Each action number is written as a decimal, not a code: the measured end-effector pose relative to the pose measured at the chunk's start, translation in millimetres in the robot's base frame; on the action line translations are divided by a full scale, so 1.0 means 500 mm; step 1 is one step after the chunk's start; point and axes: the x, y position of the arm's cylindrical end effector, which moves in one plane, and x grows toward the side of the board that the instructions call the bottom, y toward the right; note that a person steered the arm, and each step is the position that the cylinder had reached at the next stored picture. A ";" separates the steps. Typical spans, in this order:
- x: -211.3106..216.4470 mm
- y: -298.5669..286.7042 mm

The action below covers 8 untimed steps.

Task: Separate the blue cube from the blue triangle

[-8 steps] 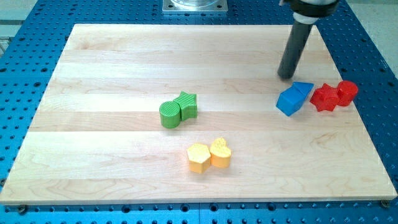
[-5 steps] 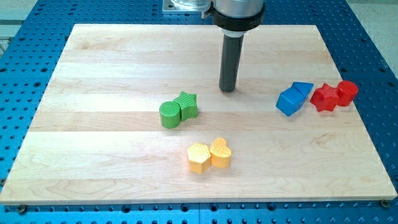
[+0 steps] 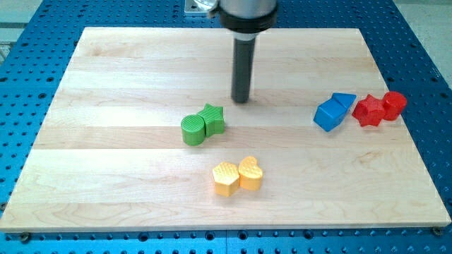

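The blue cube [image 3: 328,115] sits at the view's right, touching the blue triangle [image 3: 345,101] just above and right of it. My tip [image 3: 241,99] rests on the board near the middle, well to the left of both blue blocks and just above and right of the green pair.
A red star-like block [image 3: 367,111] and a red cylinder [image 3: 394,104] lie right of the blue blocks, near the wooden board's [image 3: 127,70] right edge. A green cylinder [image 3: 192,130] and green star [image 3: 212,119] touch at the centre. A yellow hexagon [image 3: 226,178] and yellow heart [image 3: 250,173] lie below them.
My tip has swept left from just above the blue triangle to the board's middle. No block has moved.
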 end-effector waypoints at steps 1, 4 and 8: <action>0.079 0.006; 0.259 0.104; 0.233 0.221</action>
